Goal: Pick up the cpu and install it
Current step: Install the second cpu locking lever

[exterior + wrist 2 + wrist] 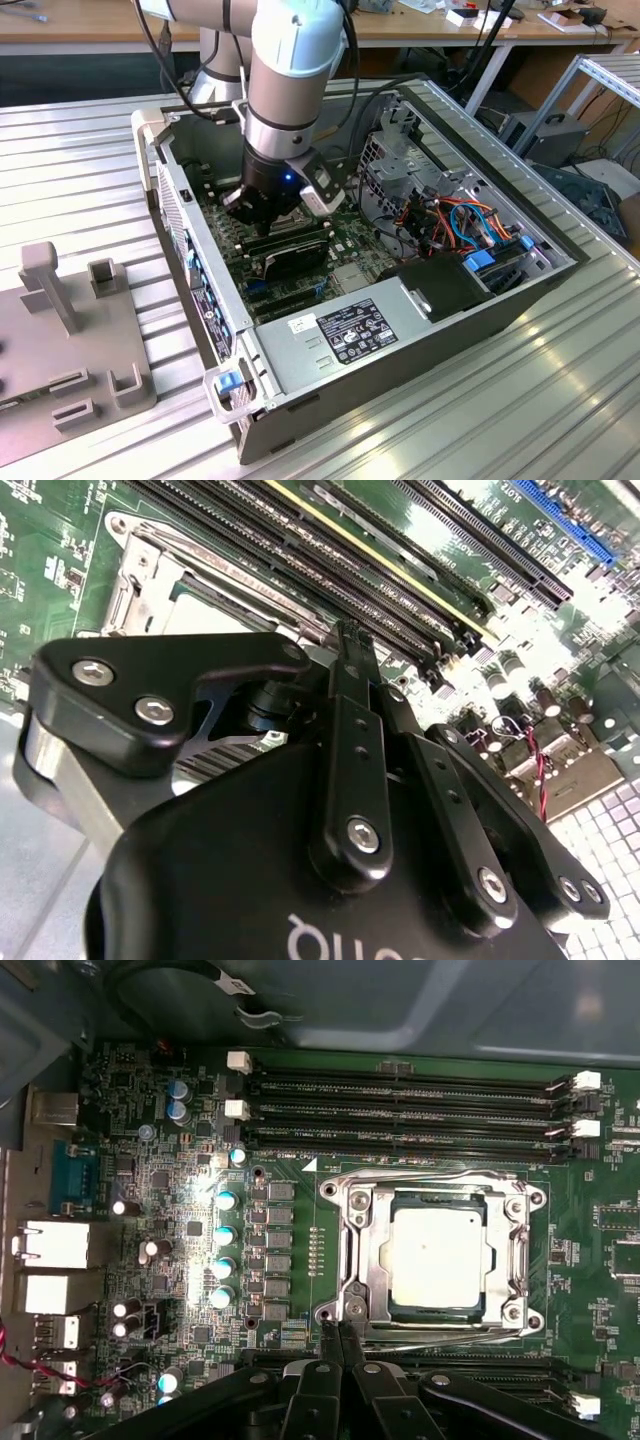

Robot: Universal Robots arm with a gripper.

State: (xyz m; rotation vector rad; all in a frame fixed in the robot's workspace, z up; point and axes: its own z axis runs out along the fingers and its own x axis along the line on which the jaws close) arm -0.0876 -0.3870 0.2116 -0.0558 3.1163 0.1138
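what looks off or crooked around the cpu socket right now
Nothing stands out. The small square silver-grey cpu lies flat and square inside the metal-framed socket on the green motherboard. The black gripper hangs shut beside the socket frame, holding nothing.

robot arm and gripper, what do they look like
The arm is a thick silver-grey tube with a pale blue cap at its joint, and black cables run beside it. Below it sits a black wrist section with a small blue light. The gripper is black: a rounded body, flat linkage bars fastened with silver screws, and two slim fingers.
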